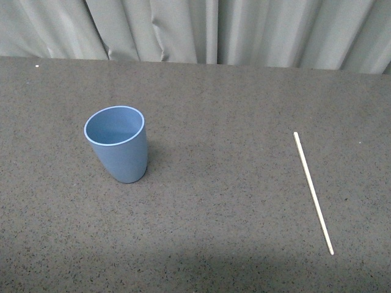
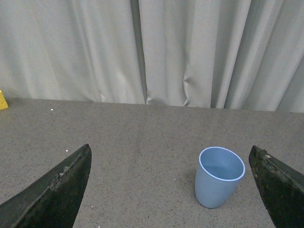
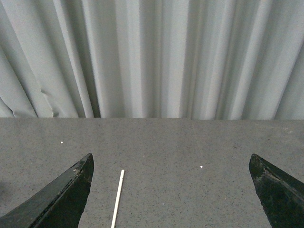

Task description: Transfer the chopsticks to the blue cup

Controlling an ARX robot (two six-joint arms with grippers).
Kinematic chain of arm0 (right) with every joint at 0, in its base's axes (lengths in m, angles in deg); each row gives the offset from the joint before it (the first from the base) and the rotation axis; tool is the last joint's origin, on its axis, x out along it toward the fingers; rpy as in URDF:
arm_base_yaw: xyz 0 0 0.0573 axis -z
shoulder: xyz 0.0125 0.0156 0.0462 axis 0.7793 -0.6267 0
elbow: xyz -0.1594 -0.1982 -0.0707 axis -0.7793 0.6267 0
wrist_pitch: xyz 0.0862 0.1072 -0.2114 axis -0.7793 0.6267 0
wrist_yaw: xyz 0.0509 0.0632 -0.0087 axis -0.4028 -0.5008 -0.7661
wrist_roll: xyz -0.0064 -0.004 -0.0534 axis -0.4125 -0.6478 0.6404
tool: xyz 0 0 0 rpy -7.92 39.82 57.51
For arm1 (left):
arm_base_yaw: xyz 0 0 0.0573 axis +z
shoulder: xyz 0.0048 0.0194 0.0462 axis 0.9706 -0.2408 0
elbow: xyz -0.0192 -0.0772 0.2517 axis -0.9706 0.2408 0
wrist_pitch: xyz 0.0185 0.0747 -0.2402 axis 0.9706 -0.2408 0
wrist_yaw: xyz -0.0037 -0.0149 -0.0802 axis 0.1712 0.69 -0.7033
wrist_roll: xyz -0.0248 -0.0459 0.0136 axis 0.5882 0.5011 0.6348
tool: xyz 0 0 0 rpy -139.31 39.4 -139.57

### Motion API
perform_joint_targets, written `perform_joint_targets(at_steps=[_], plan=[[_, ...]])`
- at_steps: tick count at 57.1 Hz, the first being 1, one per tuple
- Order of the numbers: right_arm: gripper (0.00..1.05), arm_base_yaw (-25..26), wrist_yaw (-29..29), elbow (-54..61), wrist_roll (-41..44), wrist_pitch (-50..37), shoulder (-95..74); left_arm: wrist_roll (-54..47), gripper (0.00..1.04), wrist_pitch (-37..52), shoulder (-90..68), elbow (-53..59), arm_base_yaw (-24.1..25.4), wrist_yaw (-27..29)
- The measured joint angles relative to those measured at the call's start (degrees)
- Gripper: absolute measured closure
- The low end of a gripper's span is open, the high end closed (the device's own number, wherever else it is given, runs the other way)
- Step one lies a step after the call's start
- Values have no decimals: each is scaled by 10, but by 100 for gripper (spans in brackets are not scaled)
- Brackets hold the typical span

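**Thin stick, tippy cup: where the transfer could fail**

Nothing is gripped yet. The left hand (image 2: 169, 147) and right hand (image 3: 171, 155) both stand released, fingers spread wide with nothing held between them.

The chopsticks (image 1: 313, 192) lie flat in the right part of the front view, slanting from mid-right down toward the lower right corner. The blue cup (image 1: 117, 144) stands upright and empty at centre-left, well apart from them.

The pick-up looks like the main risk. The stick is so thin and low that closing fingers may scrape the worktop, or nudge it so it rolls or skids away.

A grip near one end would probably let it pivot and droop.

At the cup, the narrow base suggests it could topple if the long stick knocks the rim or leans hard on it.
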Motion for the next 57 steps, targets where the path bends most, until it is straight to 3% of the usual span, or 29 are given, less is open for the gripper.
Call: perform_joint_targets(at_steps=[57], plan=[[9, -5, 17, -2, 10, 9, -4, 0, 7, 0, 0, 0, 0, 0]])
